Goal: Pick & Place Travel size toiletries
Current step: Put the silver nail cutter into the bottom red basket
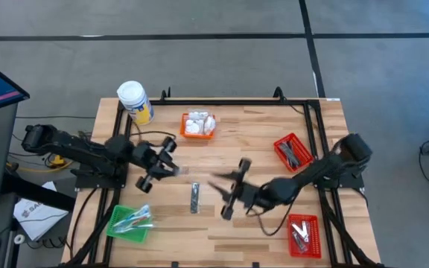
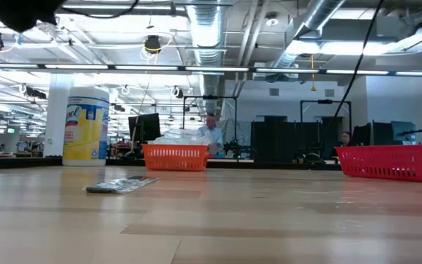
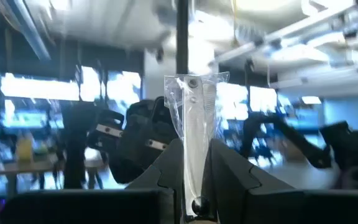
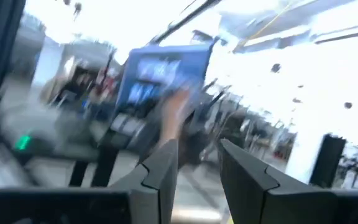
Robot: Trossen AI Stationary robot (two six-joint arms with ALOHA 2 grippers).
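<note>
**Clear-wrapped stick pinched in the left fingers**

Toiletries are spread over a pale wooden table (image 1: 229, 223) with long plank lines. On the left side lies a green mesh basket (image 1: 118, 226) with thin clear-wrapped sticks (image 1: 134, 219) in it. Behind it stands a big jar (image 1: 135, 101) with a white lid and a yellow label.

The left gripper (image 1: 165, 157) is held up above the table. Its two dark fingers (image 3: 229, 177) are close together and pinch a clear-wrapped stick (image 3: 193, 124). The wrap is shiny and crinkly, and it pokes out well past the fingertips. The part between the fingers is slim and pale.

Just past those fingers, flat on the wood, lies a slim silvery sachet (image 1: 194, 197). In the low view it looks thin and a little wrinkled (image 2: 121, 185).

An orange mesh basket (image 1: 199, 134) sits at the far edge, full of white lumpy packets (image 1: 199, 121).

The right gripper (image 1: 233, 195) is over the middle of the table, near the sachet. Its fingers (image 4: 163, 171) stand apart with only a narrow gap, and nothing is between them.

On the right are two red mesh baskets. The far one (image 1: 292, 152) and the near one (image 1: 303, 234) both hold dark and silvery sachets (image 1: 300, 233).
</note>
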